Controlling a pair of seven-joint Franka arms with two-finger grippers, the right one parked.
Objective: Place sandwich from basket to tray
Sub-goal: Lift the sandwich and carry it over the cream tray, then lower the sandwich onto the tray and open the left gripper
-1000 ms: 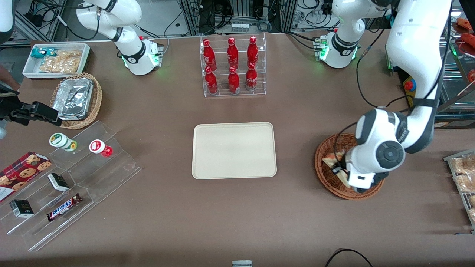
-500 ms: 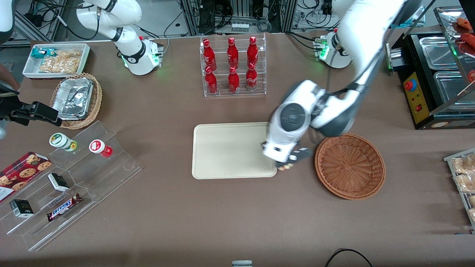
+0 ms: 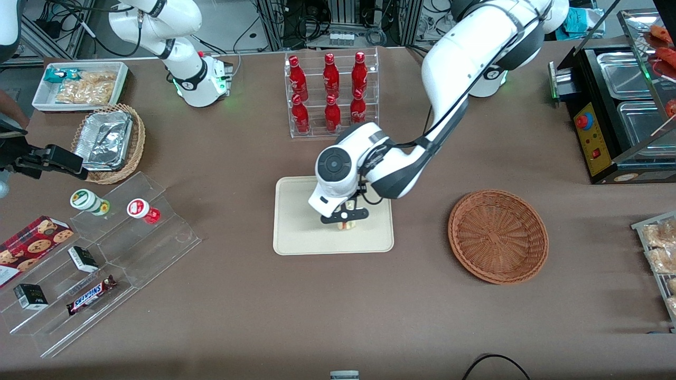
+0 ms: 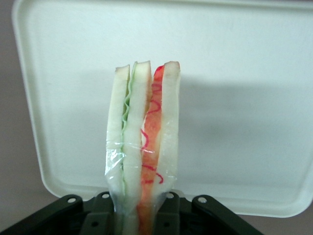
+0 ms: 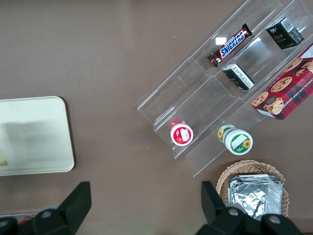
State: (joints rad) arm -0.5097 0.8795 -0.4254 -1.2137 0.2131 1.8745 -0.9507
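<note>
My gripper [image 3: 347, 221] hangs over the middle of the cream tray [image 3: 296, 232], shut on the sandwich [image 3: 347, 226]. In the left wrist view the sandwich [image 4: 144, 142] stands on edge between the black fingers [image 4: 98, 215], its white bread, green and red-orange layers wrapped in clear film, with the tray [image 4: 244, 98] under it. Whether the sandwich touches the tray I cannot tell. The reddish-brown basket [image 3: 498, 236] sits empty beside the tray, toward the working arm's end of the table.
A clear rack of red bottles [image 3: 331, 95] stands farther from the front camera than the tray. A stepped acrylic display [image 3: 105, 253] with snacks, a tan basket of foil containers [image 3: 108, 141] and a white bin [image 3: 79, 84] lie toward the parked arm's end.
The gripper lifted the sandwich out of the basket and carried it sideways to above the tray's middle. The basket is now empty.
</note>
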